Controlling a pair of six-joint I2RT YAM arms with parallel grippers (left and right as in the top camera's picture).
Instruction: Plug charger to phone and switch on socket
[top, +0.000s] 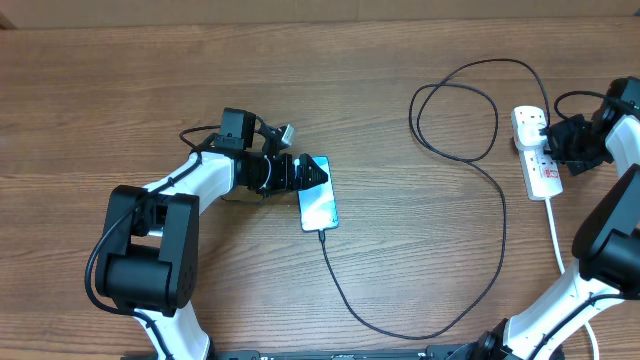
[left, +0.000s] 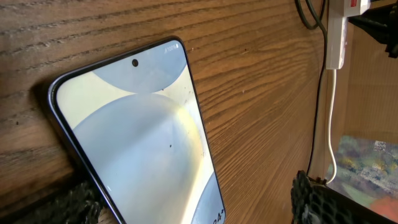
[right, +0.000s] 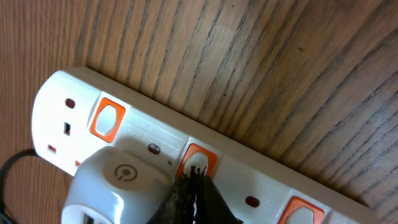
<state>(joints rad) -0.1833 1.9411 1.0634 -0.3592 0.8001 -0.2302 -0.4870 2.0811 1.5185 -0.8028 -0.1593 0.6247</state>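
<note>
Wood-grain bench (top: 120, 80) holds, left of centre, the wide-open, empty left gripper (top: 318, 172) straddling the slim cyan-screened phone (top: 318, 207), already fed by the thin black charger cable (top: 500, 230), while by the right edge the shut, empty right gripper (right: 193, 190) should press its orange rocker switch (right: 198, 160) squarely without shoving the long white power strip (top: 540, 165).

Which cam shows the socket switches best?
Right wrist: the socket fills the frame, orange switches clear. Overhead shows the socket small, switches barely visible. Left wrist catches only one end at the frame edge.
</note>
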